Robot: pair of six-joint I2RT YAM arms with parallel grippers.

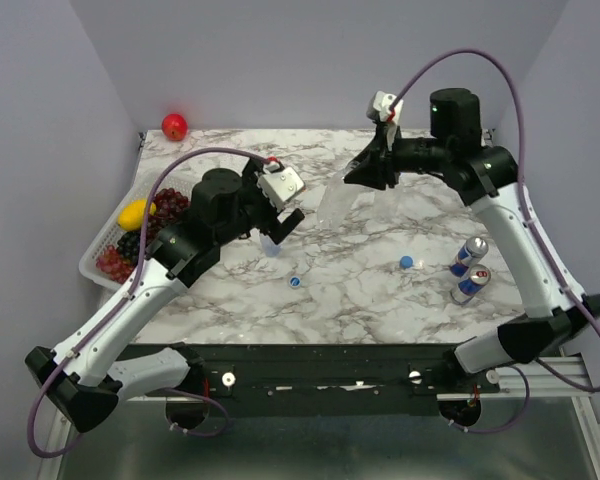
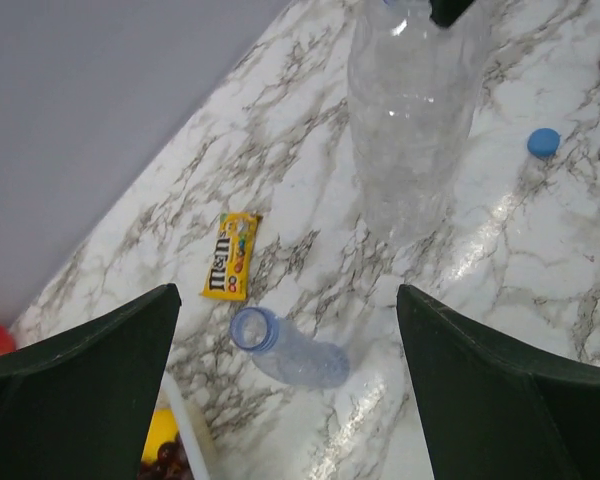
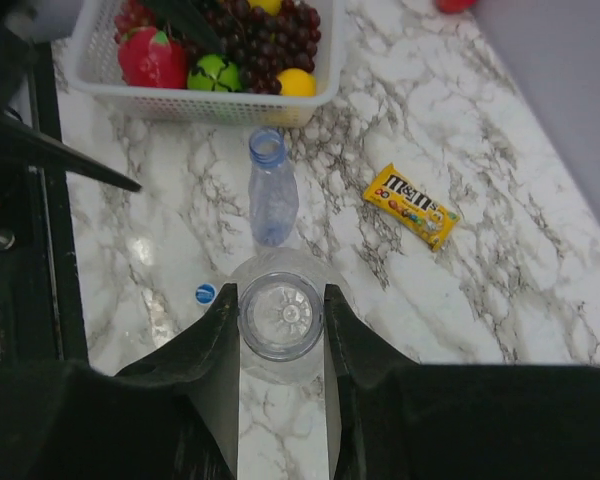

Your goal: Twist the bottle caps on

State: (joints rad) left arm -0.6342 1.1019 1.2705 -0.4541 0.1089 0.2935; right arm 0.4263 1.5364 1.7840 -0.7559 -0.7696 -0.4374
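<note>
Far left: white basket [image 3: 200, 105] of grapes, a lemon and other fruit, with a loose red fruit [image 1: 174, 126] behind it at the back wall; neither belongs to the job. Left gripper [image 2: 285, 295]: jaws spread wide, holding nothing, poised over the slim blue-tinted bottle [image 2: 290, 355], which stands upright on the marble-patterned table [image 1: 360, 300], uncapped, mouth up; probably stationed there to take up that bottle or a cap. Blue cap with white mark [image 1: 295, 282]: loose on the table, just on the near side of the slim bottle. M&M's packet [image 2: 230, 256]: flat on the table beyond the slim bottle, idle. Wide clear bottle [image 2: 410, 130]: uncapped, mouth up, tilted; whether its base is on the table or above it cannot be told. Right gripper [image 3: 280, 300]: fingers pinched on that bottle's neck just under the open mouth, a hold that steadies it and leaves the thread free for a cap. Plain blue cap [image 1: 407, 262]: loose on the table, right of the clear bottle and apart from it. Two blue-and-silver drink cans [image 1: 470, 255]: side by side at far right, untouched. No cap is seated yet; a third bottle and a third cap are not found in these views.
</note>
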